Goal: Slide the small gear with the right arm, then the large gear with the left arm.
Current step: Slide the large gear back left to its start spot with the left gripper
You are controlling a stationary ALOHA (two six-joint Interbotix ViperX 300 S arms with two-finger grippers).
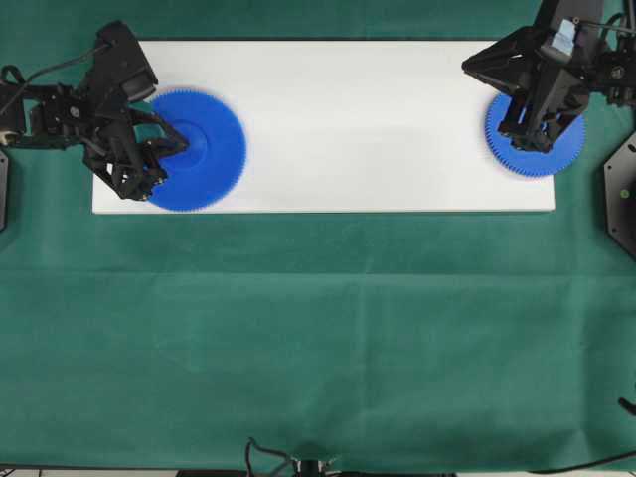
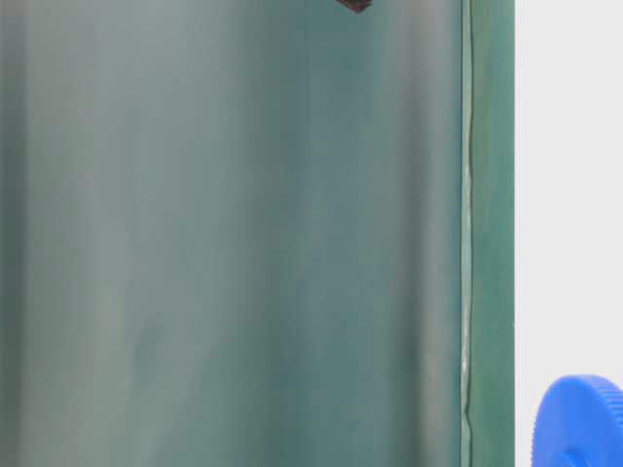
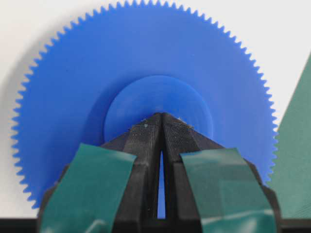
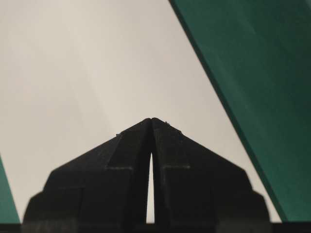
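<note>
Small gear: right end of the white board, under the right arm.
Large gear: left end of the board.
Right gripper: fingers closed, empty.
Left gripper: fingers closed, tips over the large gear's hub.
Surround: green cloth.

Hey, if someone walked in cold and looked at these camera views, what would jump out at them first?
Two bright blue toothed discs on a white board over green cloth: the large gear at the board's left end, the small gear at its right end. A black arm reaches over each: the left gripper has its shut tips at the large gear's raised hub, and the right gripper, also shut, points over bare white board.
</note>
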